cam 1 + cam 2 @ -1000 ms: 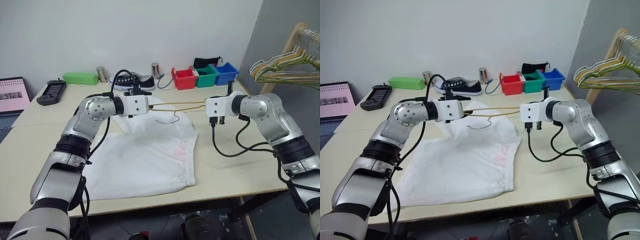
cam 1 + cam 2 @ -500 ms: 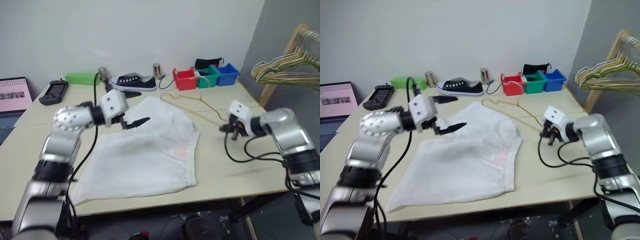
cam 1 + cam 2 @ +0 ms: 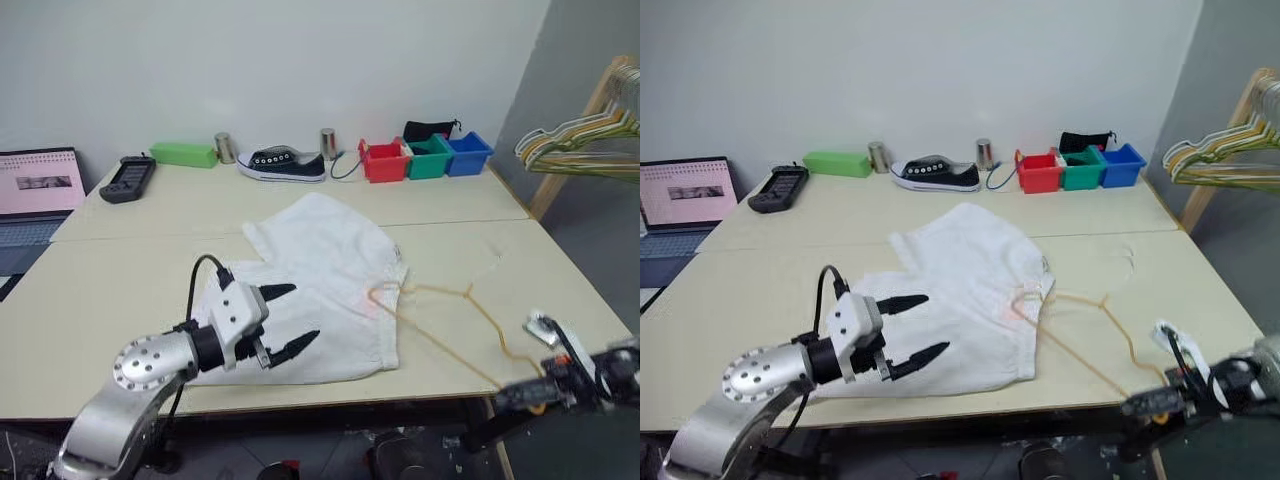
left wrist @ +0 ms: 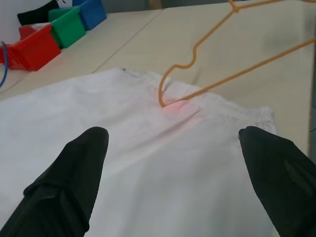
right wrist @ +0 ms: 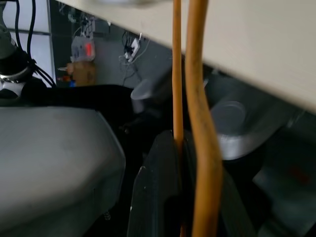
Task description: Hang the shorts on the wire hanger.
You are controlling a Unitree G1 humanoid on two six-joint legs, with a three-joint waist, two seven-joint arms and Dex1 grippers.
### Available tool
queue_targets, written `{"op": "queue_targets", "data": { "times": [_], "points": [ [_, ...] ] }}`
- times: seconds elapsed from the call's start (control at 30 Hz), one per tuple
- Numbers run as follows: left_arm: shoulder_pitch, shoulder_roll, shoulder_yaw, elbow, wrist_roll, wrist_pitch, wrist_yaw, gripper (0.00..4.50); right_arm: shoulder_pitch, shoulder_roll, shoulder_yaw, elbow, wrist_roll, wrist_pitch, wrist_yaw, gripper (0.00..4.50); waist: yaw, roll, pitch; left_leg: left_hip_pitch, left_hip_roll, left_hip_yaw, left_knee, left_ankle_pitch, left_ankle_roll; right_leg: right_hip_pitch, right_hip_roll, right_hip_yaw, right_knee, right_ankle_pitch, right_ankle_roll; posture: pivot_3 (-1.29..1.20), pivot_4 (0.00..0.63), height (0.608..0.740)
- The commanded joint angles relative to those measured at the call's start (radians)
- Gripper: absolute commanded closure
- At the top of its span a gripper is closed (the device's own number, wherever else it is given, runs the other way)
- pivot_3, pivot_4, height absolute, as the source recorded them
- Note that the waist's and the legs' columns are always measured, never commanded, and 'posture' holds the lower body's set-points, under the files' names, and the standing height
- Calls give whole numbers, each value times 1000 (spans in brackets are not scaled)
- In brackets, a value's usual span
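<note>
so far nothing hangs: the large white fabric shorts lie flat mid-frame, the right gripper at lower right clenches the thin pale-yellow wire hanger, and the left gripper is spread empty.

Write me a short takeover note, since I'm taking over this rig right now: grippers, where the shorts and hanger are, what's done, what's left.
Left gripper: open, holding nothing, over the near part of the shorts.
Right gripper: shut on the wire hanger at one end, off the table's near right edge.
Shorts: flat on the table, waistband toward the right.
Hanger: one end lies on the waistband by the pink mark; the rest reaches across the bare table to the right gripper.
Done: hanger picked up.
Left: the shorts are not on the hanger yet.
</note>
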Motion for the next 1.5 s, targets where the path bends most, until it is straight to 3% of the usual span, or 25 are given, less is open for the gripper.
{"op": "queue_targets", "data": {
  "times": [0.03, 0.17, 0.3, 0.4, 0.53, 0.73, 1.5],
  "points": [
    [2, 16, 0, -43, 37, -17, 16, 14, 113, 18, -177, -27, 65, 7, -81, 4500, 3, 2, 0, -1, 0, 1, 2, -1, 1, 0, -1, -1, -3, 0, 0, -200, 63, 740],
    [-20, 20, -14, -21, 48, -32, -5, 14, 239, 64, -329, -66, 161, 7, -172, 4500, 4, 5, -1, -8, 1, 2, 7, -13, 9, 5, -8, -6, -27, 0, 0, -226, 70, 740],
    [-78, 12, -37, 12, 47, -30, -19, 14, 264, 139, -428, -56, 240, 7, -286, 4500, 4, 3, 1, -12, 0, 8, 7, -18, 17, 2, -17, -1, -28, 0, 0, -262, 77, 740],
    [-124, 14, -60, 46, 54, -47, -47, 14, 296, 184, -433, -112, 306, 7, -355, 4500, 5, 3, 2, -14, 0, 14, 7, -17, 17, 1, -16, 1, -28, 1, 1, -284, 82, 740],
    [-160, 26, -76, 95, 76, -84, -77, 14, 299, 209, -401, -187, 396, 7, -436, 4500, 4, 6, 2, -14, -1, 20, 6, -17, 17, -1, -15, 0, -26, 9, 15, -295, 84, 740],
    [-174, 23, -75, 106, 84, -96, -85, 14, 286, 208, -391, -165, 497, 7, -531, 4500, 7, 6, 2, -18, 2, 21, 5, -15, 27, -2, -7, 4, -24, 7, 16, -285, 85, 740],
    [-110, 24, -70, 87, 98, -129, -82, 14, 417, 154, -515, -41, 562, 3, -618, 4500, 54, 4, 7, -17, 5, 25, 6, -21, 28, -7, -7, 6, -26, 2, 17, -279, 94, 740]
  ]
}}
